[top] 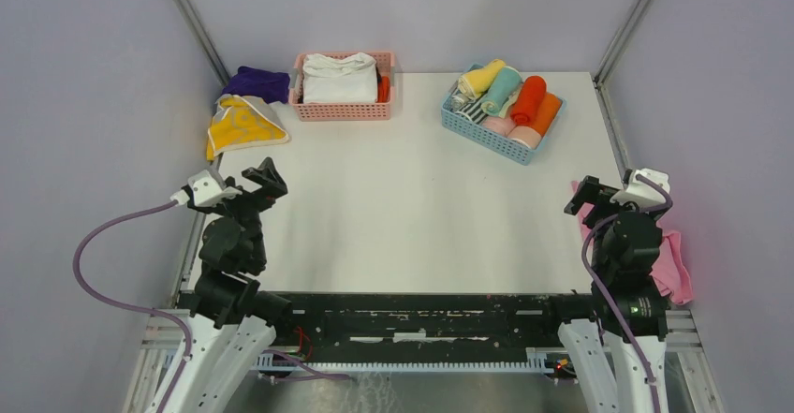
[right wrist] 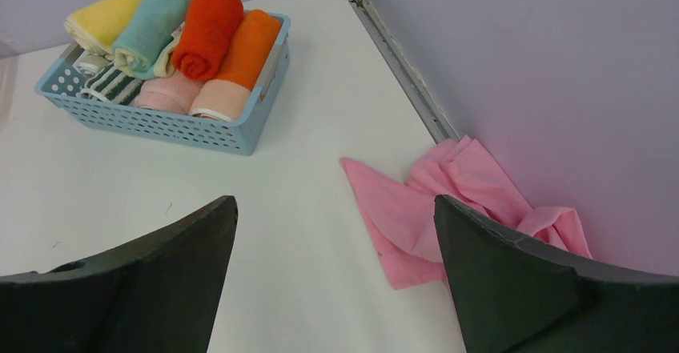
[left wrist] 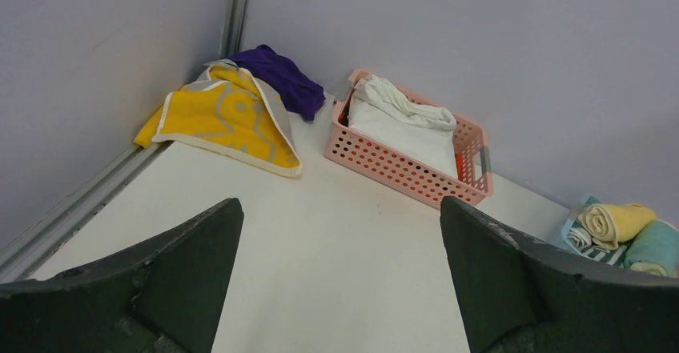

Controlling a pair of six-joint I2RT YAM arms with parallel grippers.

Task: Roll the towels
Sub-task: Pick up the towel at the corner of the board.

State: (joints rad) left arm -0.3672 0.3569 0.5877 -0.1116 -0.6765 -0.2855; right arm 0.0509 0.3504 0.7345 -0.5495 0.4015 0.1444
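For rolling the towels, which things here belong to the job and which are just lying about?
Job: bright yellow cloth towel with pale markings; plain dark purple cloth towel.
Lying about: pink plastic basket of folded white cloths; blue plastic basket of rolled towels; crumpled pale pink cloth.

two loose towels (top: 245,125) (top: 257,83), two baskets (top: 342,110) (top: 487,136), one cloth (top: 676,265)
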